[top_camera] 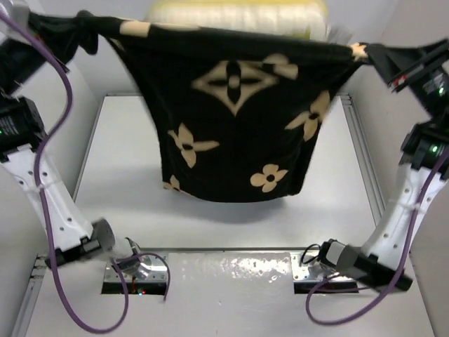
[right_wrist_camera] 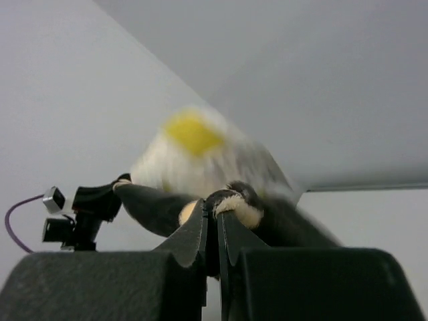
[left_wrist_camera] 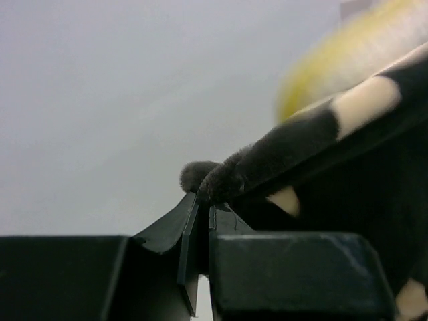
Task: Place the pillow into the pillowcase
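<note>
Holding the pillowcase (top_camera: pixel 231 140) by its two upper corners, we hang it stretched between our arms, high above the table (top_camera: pixel 119 182). Our left gripper (left_wrist_camera: pixel 200 208) is clenched on the left corner, and our right gripper (right_wrist_camera: pixel 215 212) pinches the right one, each with fabric between closed fingers. The pillow (top_camera: pixel 238 15) shows above the top edge, blurred; how much of it sits inside, we cannot tell. We judge that this high hold lets the pillow's own weight carry it down into the case.
</note>
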### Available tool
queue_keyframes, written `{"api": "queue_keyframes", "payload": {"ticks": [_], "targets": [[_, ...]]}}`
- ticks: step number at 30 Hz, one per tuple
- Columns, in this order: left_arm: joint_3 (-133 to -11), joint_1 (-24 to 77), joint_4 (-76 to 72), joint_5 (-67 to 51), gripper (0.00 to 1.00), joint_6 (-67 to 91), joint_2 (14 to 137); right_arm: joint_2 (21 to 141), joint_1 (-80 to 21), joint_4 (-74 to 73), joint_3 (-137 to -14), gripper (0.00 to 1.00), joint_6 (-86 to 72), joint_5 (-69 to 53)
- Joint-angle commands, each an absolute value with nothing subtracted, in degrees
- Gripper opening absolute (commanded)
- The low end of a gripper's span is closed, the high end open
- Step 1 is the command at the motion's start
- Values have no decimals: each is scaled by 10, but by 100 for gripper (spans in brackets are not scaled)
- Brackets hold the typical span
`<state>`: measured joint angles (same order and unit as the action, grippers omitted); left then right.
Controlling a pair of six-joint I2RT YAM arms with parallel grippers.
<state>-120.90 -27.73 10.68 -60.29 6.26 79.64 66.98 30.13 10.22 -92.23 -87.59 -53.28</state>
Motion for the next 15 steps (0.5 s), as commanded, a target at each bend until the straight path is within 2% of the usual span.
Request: {"api": "queue_keyframes", "payload": {"ticks": [1, 2, 3, 4, 5, 6, 8, 10, 11, 12, 14, 15], "targets": [[-1442, -312, 143, -469, 0, 38, 913, 783, 344, 165, -1052, 0, -916, -440], [-1482, -328, 122, -472, 0, 56, 925, 811, 343, 127, -1138, 0, -900, -435], [-1471, -333, 101, -485, 0, 68, 925, 833, 343, 58, -1264, 0, -883, -435], [-1417, -330, 60, -495, 0, 85, 885, 839, 342, 44, -1273, 0, -869, -442], [-1344, -323, 31, -509, 1, 94, 855, 818, 340, 54, -1158, 0, -867, -468], [-1198, -317, 12, -511, 1, 93, 822, 778, 338, 135, -1048, 0, -873, -467], [-1132, -302, -7, -476, 1, 64, 780, 686, 338, 193, -873, 0, -896, -416], [-1275, -305, 90, -470, 0, 45, 848, 710, 353, 192, -927, 0, -920, -431], [-1353, -306, 111, -470, 1, 44, 881, 768, 366, 187, -1071, 0, -927, -440], [-1468, -307, 121, -474, 0, 50, 910, 797, 367, 147, -1151, 0, -927, -444], [-1464, -308, 106, -485, 1, 78, 917, 833, 365, 97, -1230, 0, -904, -454], [-1337, -303, 87, -501, 1, 88, 866, 813, 360, 105, -1176, 0, -895, -474]]}}
